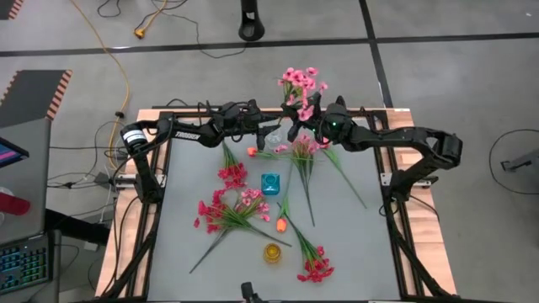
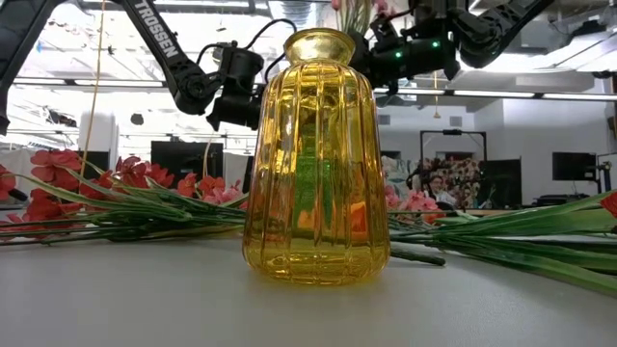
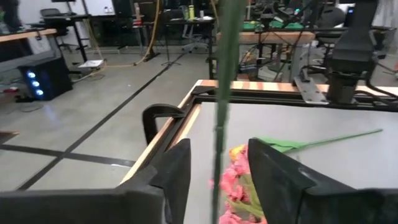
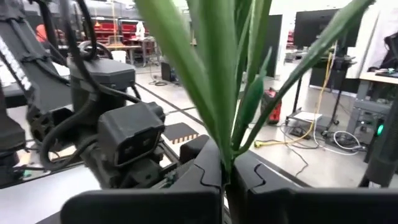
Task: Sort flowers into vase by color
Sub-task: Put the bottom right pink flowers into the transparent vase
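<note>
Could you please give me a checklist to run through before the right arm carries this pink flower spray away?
1. Right gripper jaws shut on the pink spray: ok.
2. Left gripper jaws open around its stem: ok.
3. Teal vase upright: ok.
4. Yellow vase upright: ok.
5. Which vase takes pink: cannot tell.

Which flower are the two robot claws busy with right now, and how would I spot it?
Look at the far edge of the table, where the two dark arms meet. There the right gripper is shut on the green stem of a pink spray, and the left gripper stands open beside it. It is the only flower lifted up, its blossoms hanging past the table's edge; the rest lie flat.
</note>
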